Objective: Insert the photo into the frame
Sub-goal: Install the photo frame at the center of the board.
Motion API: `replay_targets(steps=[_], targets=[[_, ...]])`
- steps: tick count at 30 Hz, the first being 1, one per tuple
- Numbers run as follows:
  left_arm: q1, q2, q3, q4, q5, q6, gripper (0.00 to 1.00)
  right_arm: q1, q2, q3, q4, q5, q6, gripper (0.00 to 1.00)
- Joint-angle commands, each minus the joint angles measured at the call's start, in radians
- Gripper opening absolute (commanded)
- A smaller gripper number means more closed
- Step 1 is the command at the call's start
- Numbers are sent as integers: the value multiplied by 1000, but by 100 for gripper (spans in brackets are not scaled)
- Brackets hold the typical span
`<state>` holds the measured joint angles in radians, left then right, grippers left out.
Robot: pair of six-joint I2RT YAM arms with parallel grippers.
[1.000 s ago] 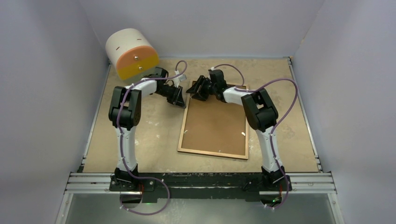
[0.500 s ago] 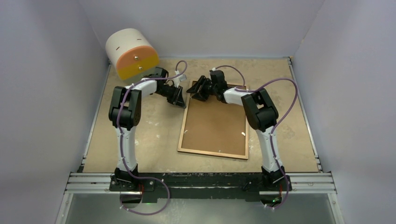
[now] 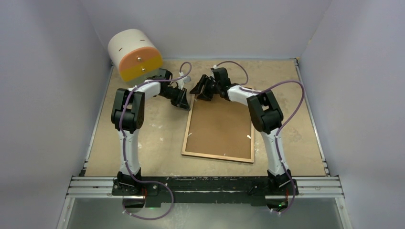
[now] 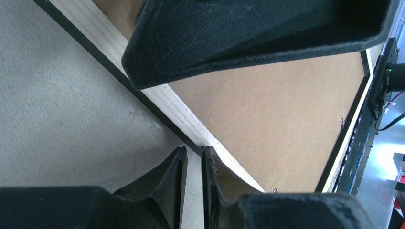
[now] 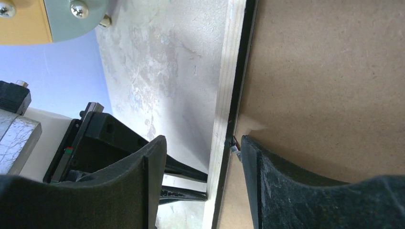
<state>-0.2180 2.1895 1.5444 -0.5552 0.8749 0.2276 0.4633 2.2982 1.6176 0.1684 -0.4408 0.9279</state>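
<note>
The frame (image 3: 217, 156) lies face down on the table with its light-wood rim up, and the brown backing panel (image 3: 219, 126) sits in it. The photo is hidden. My left gripper (image 3: 184, 102) is at the frame's far left corner, its jaws closed to a narrow slit. In the left wrist view the gripper (image 4: 193, 150) has its tips against the rim (image 4: 176, 107). My right gripper (image 3: 201, 89) is open at the frame's left edge. In the right wrist view it (image 5: 203, 140) straddles the rim (image 5: 229, 71). One finger (image 5: 267, 181) rests on the backing (image 5: 325, 71) by a small metal tab (image 5: 234, 148).
A white and orange cylinder-shaped object (image 3: 133, 55) stands at the back left, close behind the left arm; it also shows in the right wrist view (image 5: 28, 19). Small metal tabs (image 3: 249, 137) sit along the frame's inner edge. Grey walls enclose the table on three sides.
My right gripper has shifted slightly toward the far edge of the frame and a little left. The left arm and the frame have not moved.
</note>
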Motion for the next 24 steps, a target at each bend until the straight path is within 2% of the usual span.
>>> replay_targets(steps=[1,8,14,24], targets=[[-31,-8,-24,5,-47,31,20,-21,-9,15,-72,63,-90,65],[-29,-8,-5,-24,-56,42,20,-109,-100,-20,-137,227,-159,64],[-29,-4,-3,-22,-56,40,20,-194,-133,-74,-117,251,-157,61],[-29,0,6,-22,-62,39,20,-205,-81,-36,-99,232,-130,59]])
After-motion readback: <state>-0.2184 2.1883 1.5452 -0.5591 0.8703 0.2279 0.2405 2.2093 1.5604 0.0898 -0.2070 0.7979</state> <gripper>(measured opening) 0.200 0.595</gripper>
